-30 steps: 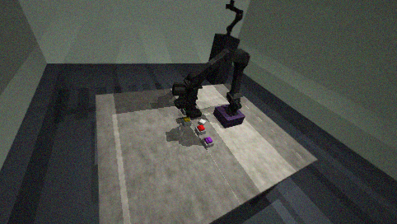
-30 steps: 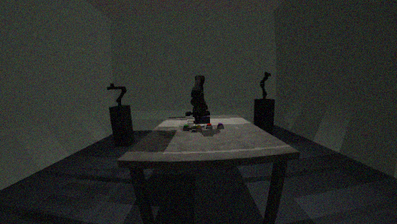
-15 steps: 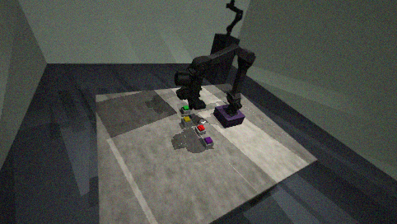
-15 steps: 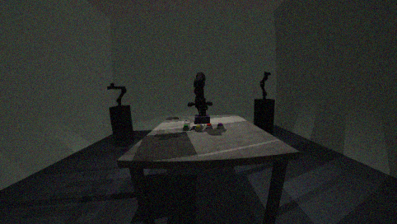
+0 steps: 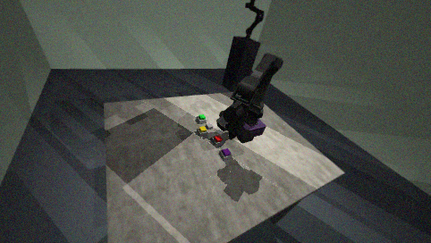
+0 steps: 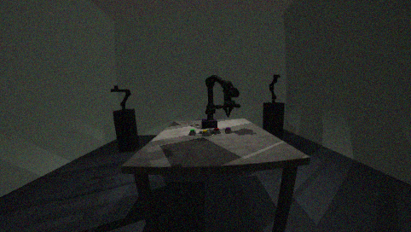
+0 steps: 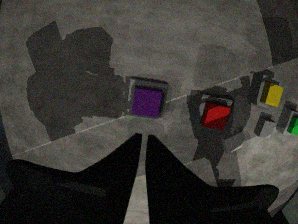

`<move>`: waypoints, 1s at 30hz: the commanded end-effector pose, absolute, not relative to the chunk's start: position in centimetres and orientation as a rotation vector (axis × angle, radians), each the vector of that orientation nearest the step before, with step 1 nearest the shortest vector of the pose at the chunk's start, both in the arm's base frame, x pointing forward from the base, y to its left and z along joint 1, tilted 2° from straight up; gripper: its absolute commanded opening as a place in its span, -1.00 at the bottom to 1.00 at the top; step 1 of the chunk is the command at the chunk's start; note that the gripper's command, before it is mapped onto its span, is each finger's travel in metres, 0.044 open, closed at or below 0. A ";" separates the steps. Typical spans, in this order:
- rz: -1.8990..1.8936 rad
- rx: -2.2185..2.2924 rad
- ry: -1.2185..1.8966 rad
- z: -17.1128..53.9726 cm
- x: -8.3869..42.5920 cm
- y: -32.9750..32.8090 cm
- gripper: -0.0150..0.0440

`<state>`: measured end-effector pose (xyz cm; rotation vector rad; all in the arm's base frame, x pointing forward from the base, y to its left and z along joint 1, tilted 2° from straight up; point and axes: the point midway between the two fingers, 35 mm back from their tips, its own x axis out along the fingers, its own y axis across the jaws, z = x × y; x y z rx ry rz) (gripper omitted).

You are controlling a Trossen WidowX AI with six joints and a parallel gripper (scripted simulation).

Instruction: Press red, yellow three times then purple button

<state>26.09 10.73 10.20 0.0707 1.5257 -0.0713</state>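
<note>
Green button (image 5: pixel 202 117) on the table (image 5: pixel 286 147), two dark pedestals (image 6: pixel 125 128)

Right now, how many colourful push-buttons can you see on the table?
4, in a row: the square green push-button at the far end, then the square yellow push-button, the square red push-button and the square purple push-button nearest. The dark arm could hide more.
</note>
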 end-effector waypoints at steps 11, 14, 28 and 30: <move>-0.094 0.080 1.526 3.7 26.1 10.7 -0.42; -0.094 0.080 1.526 3.2 26.2 10.7 -0.42; -0.094 0.080 1.526 0.9 26.2 10.7 -0.42; -0.094 0.080 1.526 0.7 26.2 10.7 -0.42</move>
